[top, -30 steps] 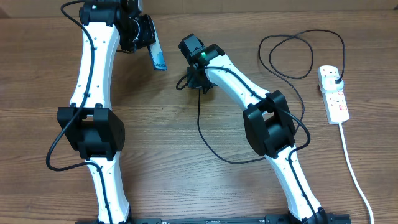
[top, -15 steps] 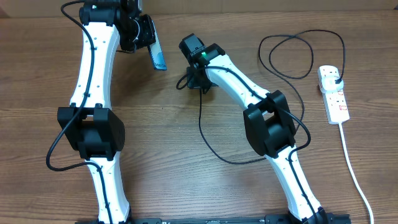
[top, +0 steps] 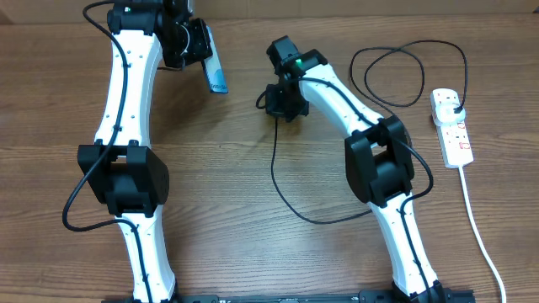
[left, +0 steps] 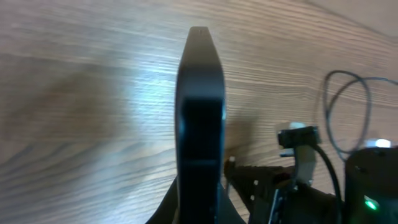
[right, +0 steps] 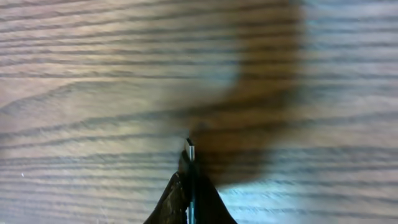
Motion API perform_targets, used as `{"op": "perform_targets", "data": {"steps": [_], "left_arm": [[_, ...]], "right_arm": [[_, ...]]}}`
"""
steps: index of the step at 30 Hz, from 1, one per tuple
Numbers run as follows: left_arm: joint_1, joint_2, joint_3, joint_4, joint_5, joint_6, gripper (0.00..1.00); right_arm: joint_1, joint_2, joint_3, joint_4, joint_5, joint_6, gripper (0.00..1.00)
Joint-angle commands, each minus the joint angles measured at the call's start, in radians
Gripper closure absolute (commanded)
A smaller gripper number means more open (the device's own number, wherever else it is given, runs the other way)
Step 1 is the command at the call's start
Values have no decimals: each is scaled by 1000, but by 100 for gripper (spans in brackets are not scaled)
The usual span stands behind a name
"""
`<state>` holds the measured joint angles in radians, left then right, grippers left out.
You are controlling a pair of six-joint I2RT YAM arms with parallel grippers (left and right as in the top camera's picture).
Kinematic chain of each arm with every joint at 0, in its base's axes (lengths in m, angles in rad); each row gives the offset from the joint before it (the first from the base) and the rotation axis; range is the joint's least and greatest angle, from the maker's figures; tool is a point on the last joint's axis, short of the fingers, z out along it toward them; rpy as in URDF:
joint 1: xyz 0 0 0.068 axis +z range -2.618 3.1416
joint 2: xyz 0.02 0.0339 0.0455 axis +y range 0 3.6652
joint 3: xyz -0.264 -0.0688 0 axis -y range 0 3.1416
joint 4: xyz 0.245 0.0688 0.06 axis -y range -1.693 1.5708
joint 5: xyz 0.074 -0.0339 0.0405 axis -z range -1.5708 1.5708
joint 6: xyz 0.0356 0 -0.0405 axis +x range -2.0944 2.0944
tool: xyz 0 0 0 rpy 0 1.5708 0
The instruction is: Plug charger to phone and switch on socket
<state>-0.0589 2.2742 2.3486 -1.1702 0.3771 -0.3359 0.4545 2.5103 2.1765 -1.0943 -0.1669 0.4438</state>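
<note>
The left jaws were clamped on the middle of one long side of the phone and held it clear of the desk. Its long axis ran crosswise to them. It stood on edge, so the left wrist view showed only its thin dark side. It looked rigid, smooth and breakable, likely to slip, and best gripped across its flat faces, away from the end taking the plug.

The right jaws were shut on the charger just behind its connector tip. The tip poked out ahead of them, in line with them, toward the desk. The cable trailed behind them in a slack loop to the socket, well off to their far side. It seemed light and limp, and only the stiff connector gave a sure hold.
</note>
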Motion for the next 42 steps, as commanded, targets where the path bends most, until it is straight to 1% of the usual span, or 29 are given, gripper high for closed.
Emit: {"op": "perform_targets", "data": {"steps": [1,6,10,14,19,22,28,32,40,42], "left_arm": [[-7,-11,10,24,119,33,96],[-7,-11,10,60,221,58,96],[-6,-11,10,103,328,79,96],[-6,-11,10,175,447,82,96],[-4,-11,10,267,512,72,96],[2,-11,10,326,592,62,96],[27,-11,10,460,766,-18,96],[43,-11,10,563,922,-58,96],[52,-11,10,723,1151,-160,96],[52,-11,10,751,1181,-179,96]], "right_arm": [[-17,-93,-8,-5,-69,-7,96],[-18,-135,-8,-24,-92,-8,96],[-18,-169,-8,-26,-180,-59,96],[-18,-219,-8,-49,-206,-61,96],[-18,-301,-8,-78,-217,-107,96],[-18,-351,-8,-87,-220,-120,96],[-18,-427,-8,-109,-224,-140,96],[-18,-461,-8,-104,-283,-185,96],[-18,-498,-8,-73,-326,-192,96],[-18,-500,-8,-64,-368,-219,96]]}}
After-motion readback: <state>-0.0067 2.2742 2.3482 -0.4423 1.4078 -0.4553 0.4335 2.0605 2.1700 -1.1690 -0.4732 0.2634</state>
